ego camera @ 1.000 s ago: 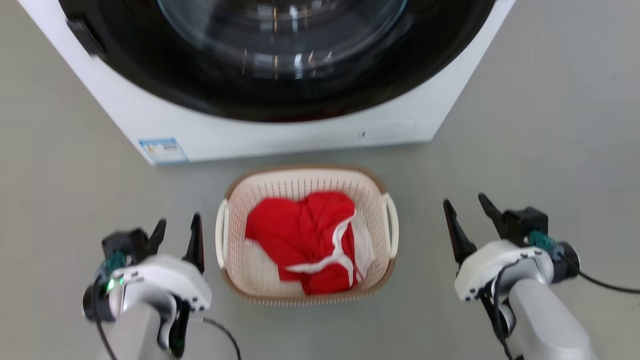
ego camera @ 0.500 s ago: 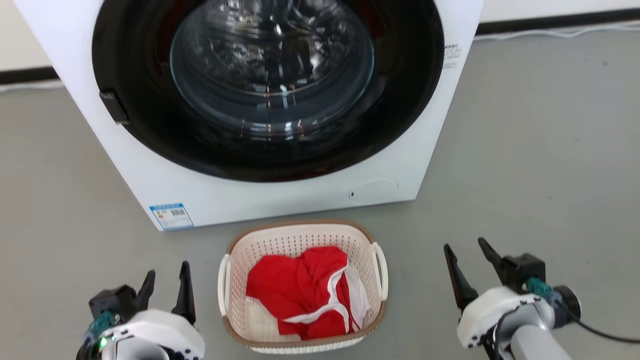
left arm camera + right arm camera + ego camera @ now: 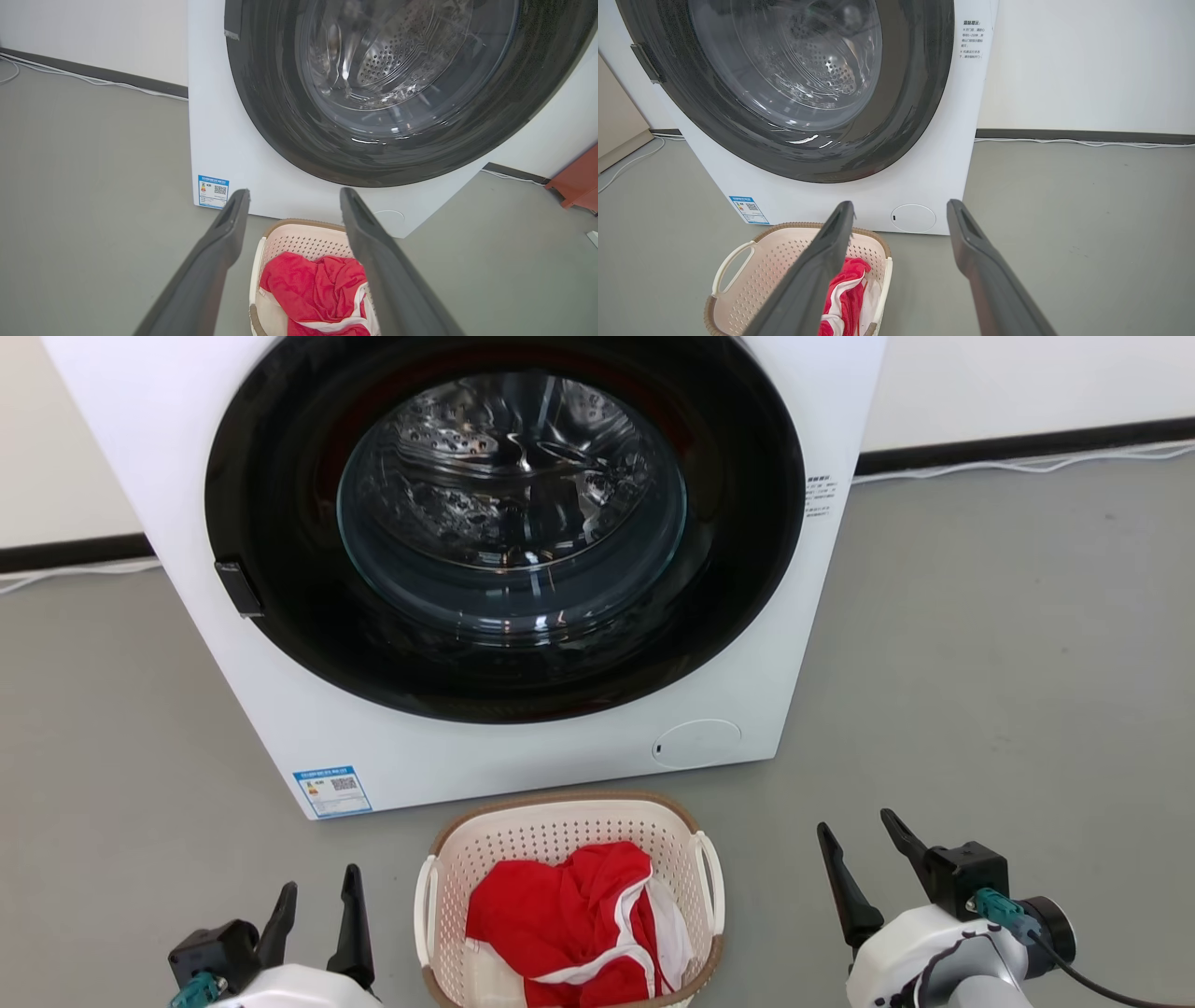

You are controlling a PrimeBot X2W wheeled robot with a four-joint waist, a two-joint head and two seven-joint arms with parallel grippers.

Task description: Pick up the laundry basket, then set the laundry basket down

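Observation:
The cream perforated laundry basket with a brown rim stands on the grey floor just in front of the washing machine, at the bottom middle of the head view, holding red and white clothes. My left gripper is open to the basket's left, apart from its white loop handle. My right gripper is open to the right, well clear of the other handle. The basket also lies below the left fingers in the left wrist view and the basket at lower left of the right wrist view.
A white front-loading washing machine with a dark round door stands directly behind the basket. White cables run along the wall's dark skirting. An orange-red object sits on the floor at the far right of the left wrist view.
The head camera has tilted upward, so the washing machine fills more of the view and basket and grippers sit lower. Both grippers stay open beside the basket.

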